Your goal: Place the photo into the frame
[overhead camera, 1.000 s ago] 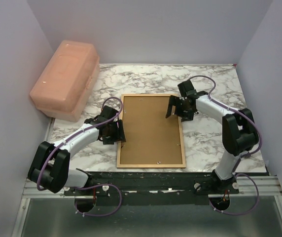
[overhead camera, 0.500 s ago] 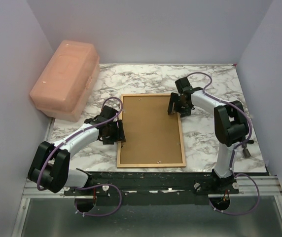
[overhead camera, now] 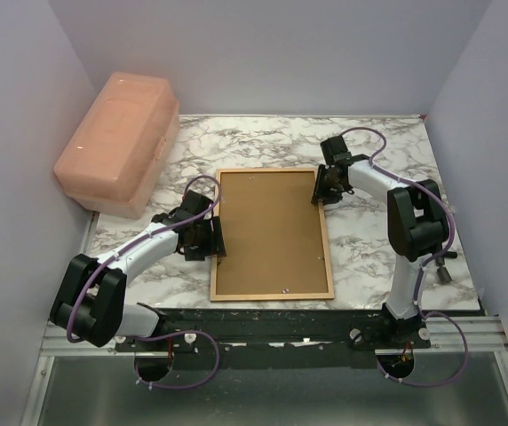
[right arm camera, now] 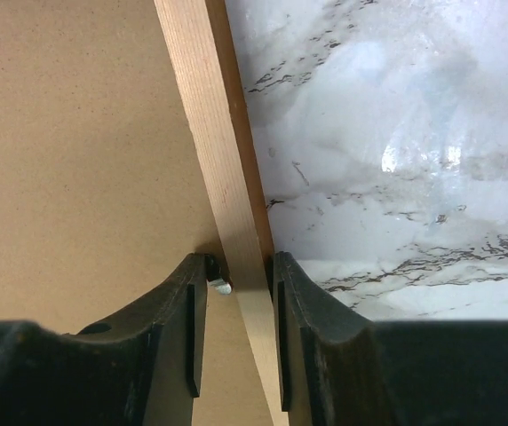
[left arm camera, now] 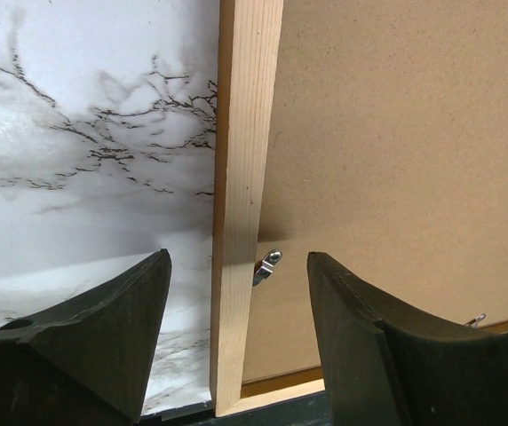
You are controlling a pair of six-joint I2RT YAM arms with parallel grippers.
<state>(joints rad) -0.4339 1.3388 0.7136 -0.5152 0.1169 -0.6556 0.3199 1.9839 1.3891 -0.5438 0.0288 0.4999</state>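
Note:
The frame (overhead camera: 272, 295) lies flat on the marble table with its back up, and the brown backing board (overhead camera: 272, 232) fills it. The photo is hidden. My left gripper (overhead camera: 218, 238) is open, with a finger on each side of the frame's left rail (left arm camera: 241, 177) near a metal clip (left arm camera: 267, 264), touching neither. My right gripper (overhead camera: 323, 188) is at the upper right rail (right arm camera: 214, 133). Its jaws (right arm camera: 241, 262) are closed in on that rail, one finger on the outer edge and the other against a small metal clip (right arm camera: 220, 286).
A pink plastic box (overhead camera: 116, 142) stands at the back left, against the wall. Grey walls close in the table on the left, back and right. The frame's near edge lies close to the table's front edge (overhead camera: 281, 311).
My right gripper has moved down and a little along the frame's upper right rail, and its jaws have narrowed onto it. The left arm has not moved.

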